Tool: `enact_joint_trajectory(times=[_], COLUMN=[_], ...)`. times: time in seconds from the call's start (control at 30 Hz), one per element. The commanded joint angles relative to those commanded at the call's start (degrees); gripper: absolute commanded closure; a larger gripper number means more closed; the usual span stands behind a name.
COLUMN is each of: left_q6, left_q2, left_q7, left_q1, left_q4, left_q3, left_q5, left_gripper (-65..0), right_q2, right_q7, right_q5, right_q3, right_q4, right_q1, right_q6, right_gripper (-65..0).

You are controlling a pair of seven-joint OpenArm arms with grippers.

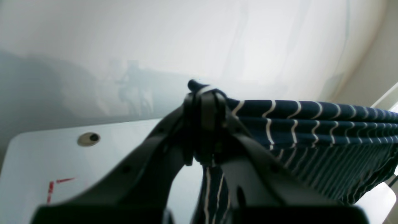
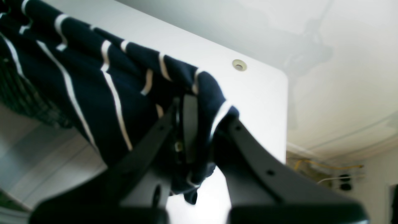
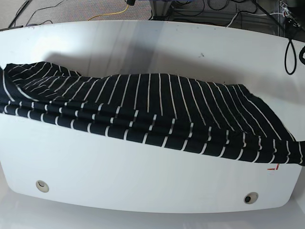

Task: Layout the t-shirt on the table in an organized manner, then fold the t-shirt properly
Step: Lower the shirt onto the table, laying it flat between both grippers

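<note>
The t-shirt [image 3: 157, 112], dark navy with thin white stripes, hangs stretched in a long band across the white table [image 3: 143, 186], sagging slightly in the middle. In the left wrist view my left gripper [image 1: 205, 93] is shut on a bunched corner of the t-shirt [image 1: 311, 124], which runs off to the right. My right gripper [image 2: 202, 121] is shut on the other end of the t-shirt [image 2: 93, 87], held above the table [image 2: 255, 93] corner. Neither gripper shows in the base view; the cloth runs out of both side edges.
Two round holes [image 3: 42, 185] [image 3: 249, 197] sit along the table's near edge. A small red marking [image 3: 273, 167] lies near the right end under the cloth's edge. Cables [image 3: 228, 19] and a yellow wire [image 3: 114, 14] lie on the floor behind the table.
</note>
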Motion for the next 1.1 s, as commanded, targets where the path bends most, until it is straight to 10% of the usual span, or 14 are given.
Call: enact_joint_trajectory(times=[0.33,0.77,1.1], left_q6=[0.0,0.0,0.0], left_q2=[5.3,17.1,18.4], left_q7=[0.1,0.0,-1.6], left_q1=[-14.0,-25.1,-28.0], left_q4=[-2.3,-15.2,-25.9], left_q3=[15.6,26.4,26.2], left_q5=[10.3,31.7,41.4], left_gripper=[0.0,0.0,0.0], right_q2=[-3.0,-12.0,-14.2], right_q7=[0.0,0.4,9.9], right_q5=[0.0,-27.3,-44.0], right_q3=[-23.5,-42.2,-52.0], right_q4=[-1.5,-9.0,-15.9], right_q1=[22.5,37.3,39.1], right_q6=[0.00,0.00,0.00], right_gripper=[-0.3,-0.3,-0.3])
